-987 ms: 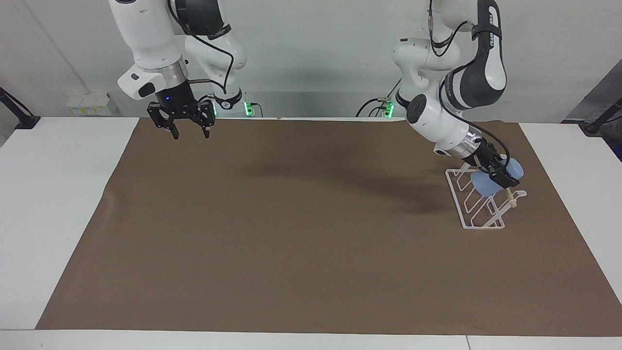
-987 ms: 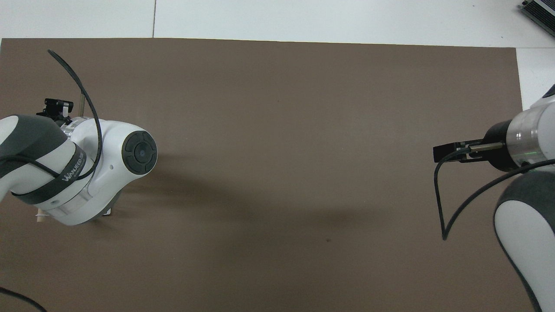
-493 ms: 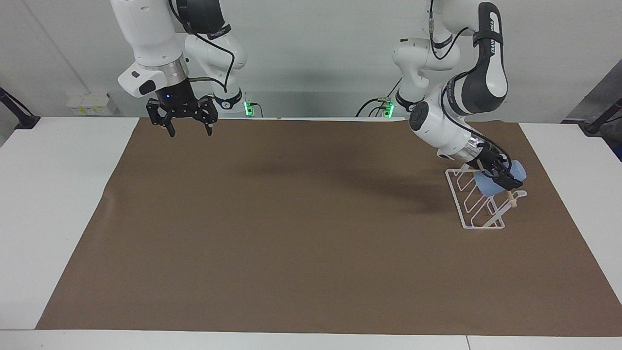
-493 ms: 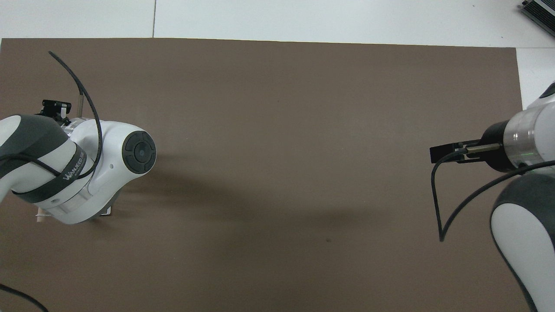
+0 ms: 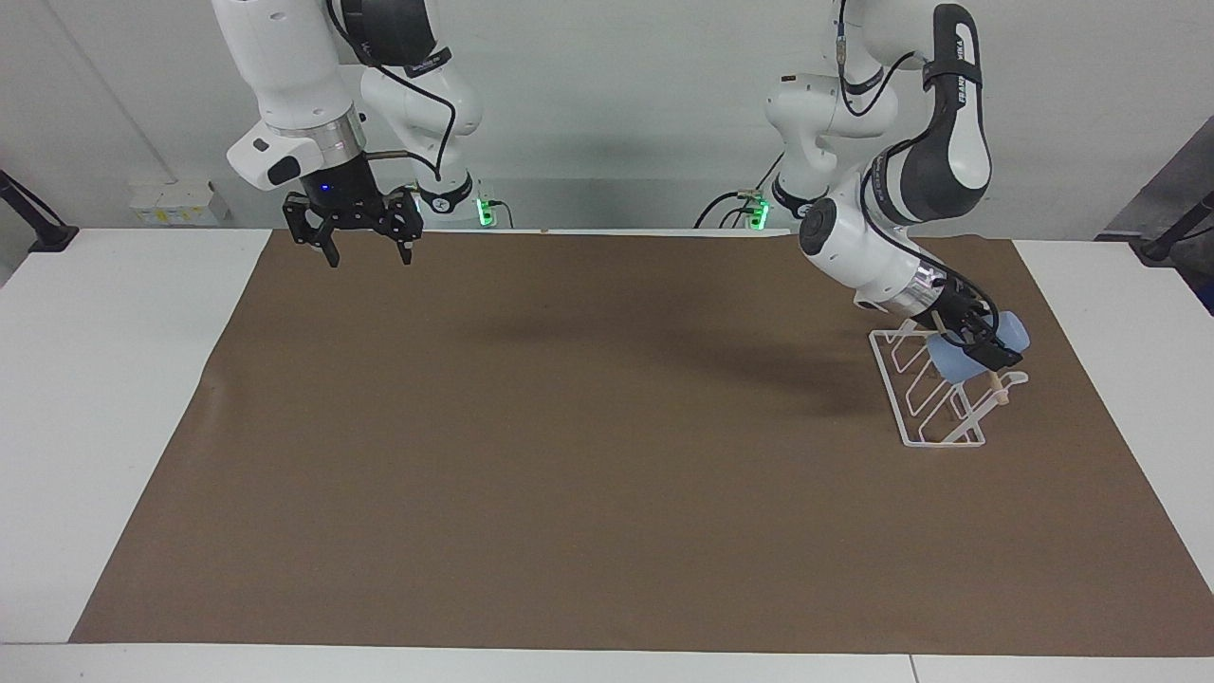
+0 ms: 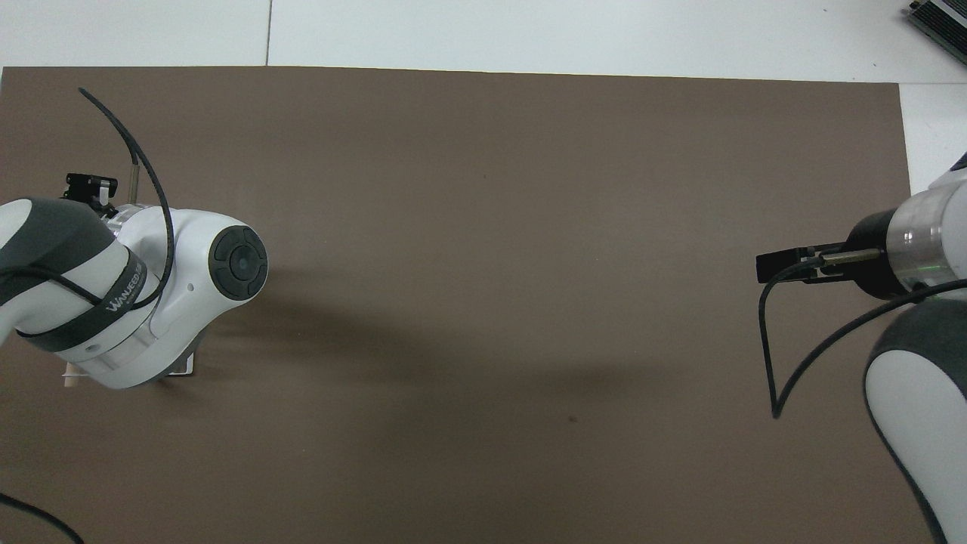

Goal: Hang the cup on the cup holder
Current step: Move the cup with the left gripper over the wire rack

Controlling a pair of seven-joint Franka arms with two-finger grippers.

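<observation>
We reach our left arm down at a slant to the cup holder, and its left pincer is closed on the cup at the rack's top. Our right arm waits, its right pincer hanging fingers-down and spread, well apart from the cup holder at the left arm's end of the bench.

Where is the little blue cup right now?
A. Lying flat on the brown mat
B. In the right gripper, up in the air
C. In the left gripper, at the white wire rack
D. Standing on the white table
C: the left gripper is clamped on the light blue cup right at the white wire rack; the right gripper hangs open and holds nothing.
</observation>
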